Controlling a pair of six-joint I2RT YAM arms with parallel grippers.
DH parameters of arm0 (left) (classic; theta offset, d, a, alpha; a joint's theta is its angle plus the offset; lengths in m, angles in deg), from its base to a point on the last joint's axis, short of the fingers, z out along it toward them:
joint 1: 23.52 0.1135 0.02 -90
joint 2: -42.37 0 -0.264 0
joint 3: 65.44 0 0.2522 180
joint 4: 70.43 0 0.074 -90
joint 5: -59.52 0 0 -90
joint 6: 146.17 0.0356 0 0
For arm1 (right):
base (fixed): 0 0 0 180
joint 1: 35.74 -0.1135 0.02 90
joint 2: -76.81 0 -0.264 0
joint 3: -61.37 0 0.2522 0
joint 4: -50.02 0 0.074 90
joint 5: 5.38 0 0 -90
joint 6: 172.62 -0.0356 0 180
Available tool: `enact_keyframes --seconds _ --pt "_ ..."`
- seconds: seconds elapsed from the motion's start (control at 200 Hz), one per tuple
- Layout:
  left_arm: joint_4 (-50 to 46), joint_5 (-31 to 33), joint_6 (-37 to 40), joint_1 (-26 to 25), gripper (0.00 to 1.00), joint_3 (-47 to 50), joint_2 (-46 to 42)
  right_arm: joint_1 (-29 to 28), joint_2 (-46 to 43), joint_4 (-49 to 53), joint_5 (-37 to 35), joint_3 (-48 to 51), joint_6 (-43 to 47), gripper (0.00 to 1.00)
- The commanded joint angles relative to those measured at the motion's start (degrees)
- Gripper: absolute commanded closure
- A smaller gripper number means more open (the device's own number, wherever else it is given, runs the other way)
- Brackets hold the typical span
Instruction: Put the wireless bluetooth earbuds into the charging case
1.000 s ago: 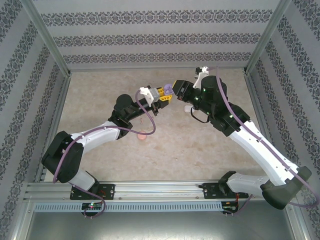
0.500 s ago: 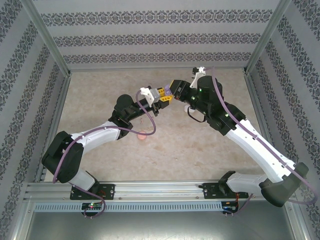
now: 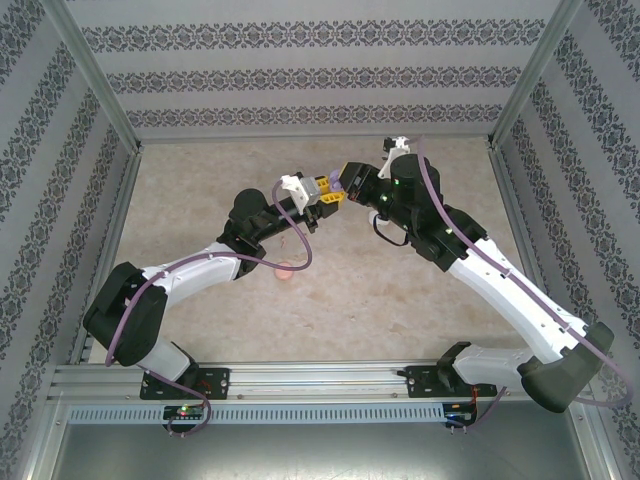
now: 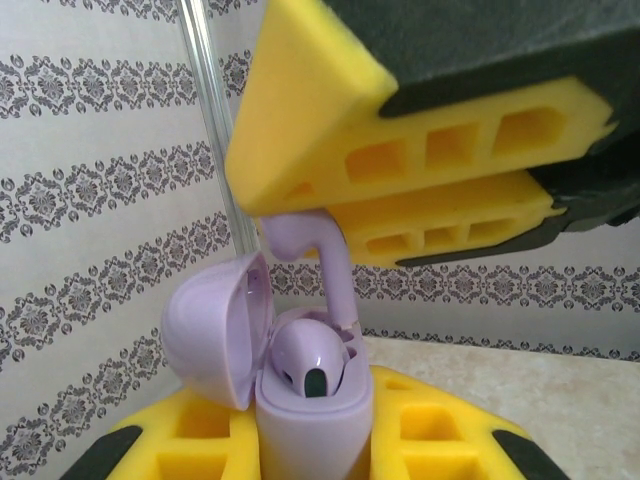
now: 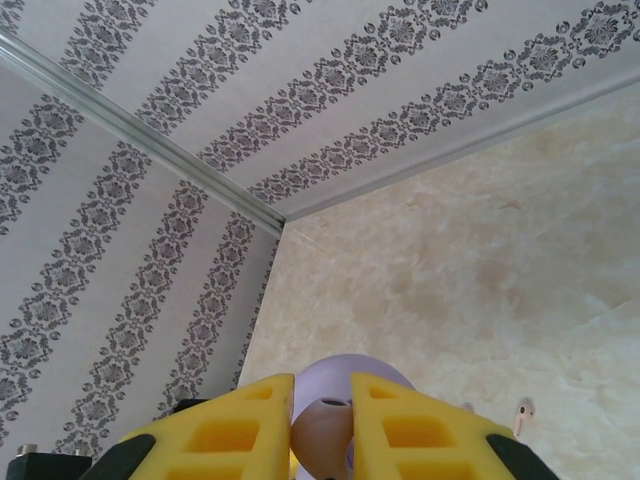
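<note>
A purple earbud (image 4: 335,265) at the mouth of the open case (image 4: 310,430), upper middle of the overhead view.
The left hand (image 3: 320,190) is clamped on the case; the right hand (image 5: 322,405) pinches the purple earbud, stem down beside a seated earbud (image 4: 310,365). A white earbud (image 5: 522,410) lies on the table (image 5: 480,250).

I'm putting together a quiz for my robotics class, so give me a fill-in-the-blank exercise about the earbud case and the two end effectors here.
1. The left end effector grips a charging case whose colour is ____.
2. The case's lid stands ____.
3. The held earbud above the case is pinched by the ____ end effector.
4. The case holds ____ seated earbud.
Missing words: purple; open; right; one.
</note>
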Motion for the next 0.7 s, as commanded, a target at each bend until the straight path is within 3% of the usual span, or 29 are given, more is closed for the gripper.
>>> enact_keyframes --seconds 0.0,0.694 --pt "0.2 -0.8 0.6 -0.8 1.00 -1.7 -1.5 0.1 -0.3 -0.9 -1.5 1.0 0.0 0.81" --pt "-0.9 -0.4 0.6 -1.1 1.00 -2.6 -1.5 -0.5 1.2 -0.9 -1.6 3.1 0.5 0.81"
